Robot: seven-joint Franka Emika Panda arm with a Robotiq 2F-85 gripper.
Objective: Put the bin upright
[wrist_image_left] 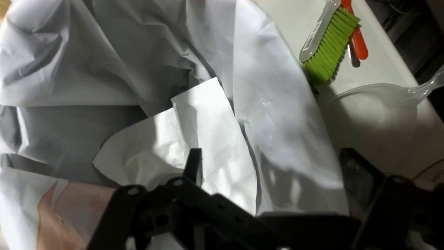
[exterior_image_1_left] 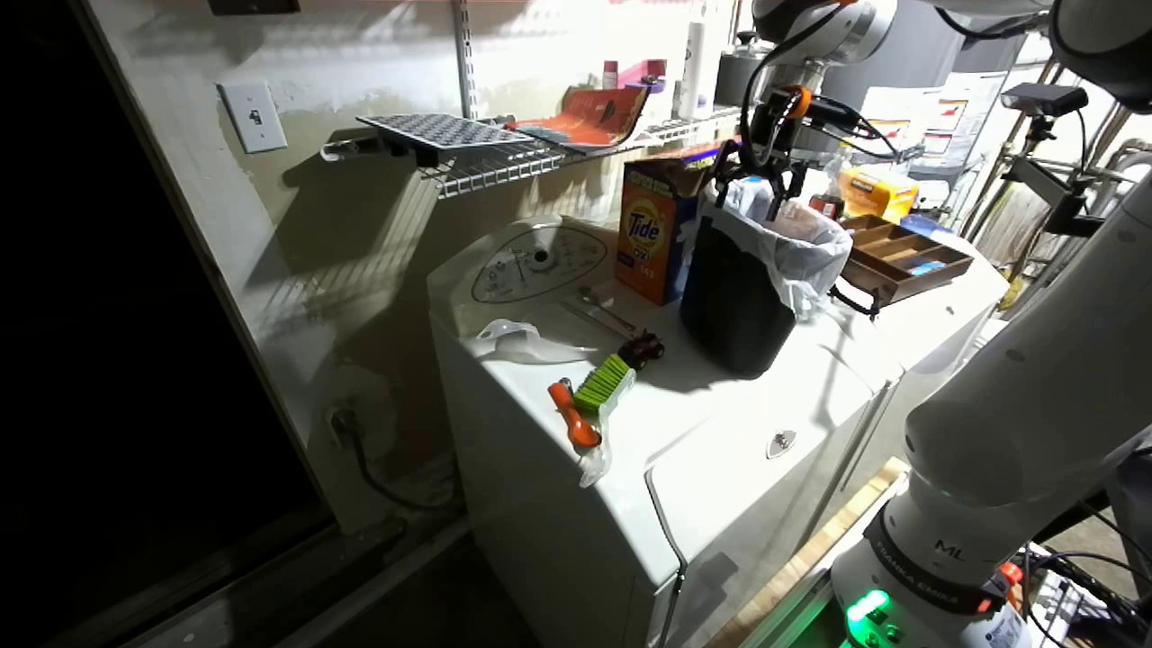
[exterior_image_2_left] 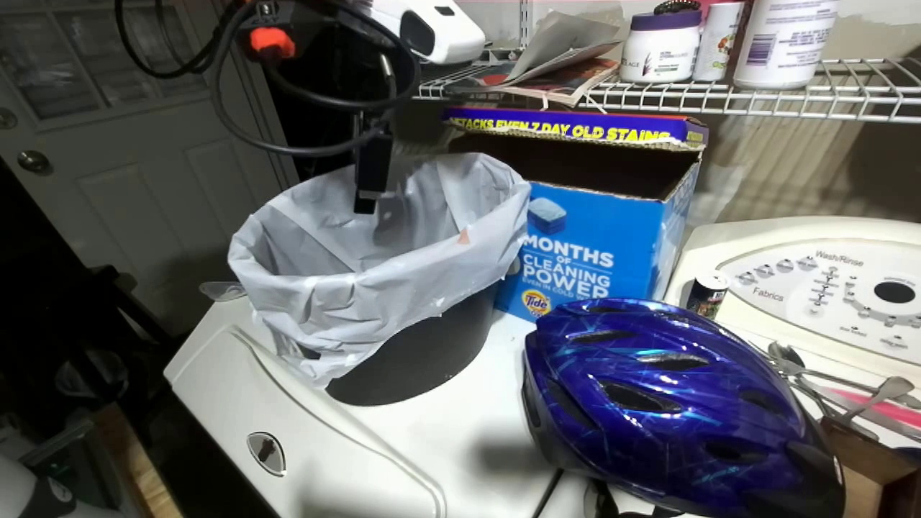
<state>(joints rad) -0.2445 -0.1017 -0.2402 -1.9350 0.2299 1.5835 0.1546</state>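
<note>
The dark round bin (exterior_image_1_left: 733, 306) stands on its base on the white washer top, mouth up, and also shows in an exterior view (exterior_image_2_left: 432, 352). Its whitish liner (exterior_image_2_left: 360, 309) folds over the rim and fills the wrist view (wrist_image_left: 277, 86). My gripper (exterior_image_1_left: 751, 184) points down over the rim from above. In the wrist view my gripper (wrist_image_left: 274, 165) is open, with one finger inside the bin and the other outside, the rim and liner between them with gaps. In an exterior view one finger (exterior_image_2_left: 373, 173) hangs inside the mouth; the outer finger is hidden.
An open Tide box (exterior_image_1_left: 643, 234) stands close beside the bin. A wire shelf (exterior_image_2_left: 755, 101) runs above along the wall. A blue helmet (exterior_image_2_left: 662, 403) and a brown tray (exterior_image_1_left: 900, 261) lie nearby. A green brush (exterior_image_1_left: 603, 385), orange scoop (exterior_image_1_left: 573, 418) and toy car (exterior_image_1_left: 641, 348) lie near the edge.
</note>
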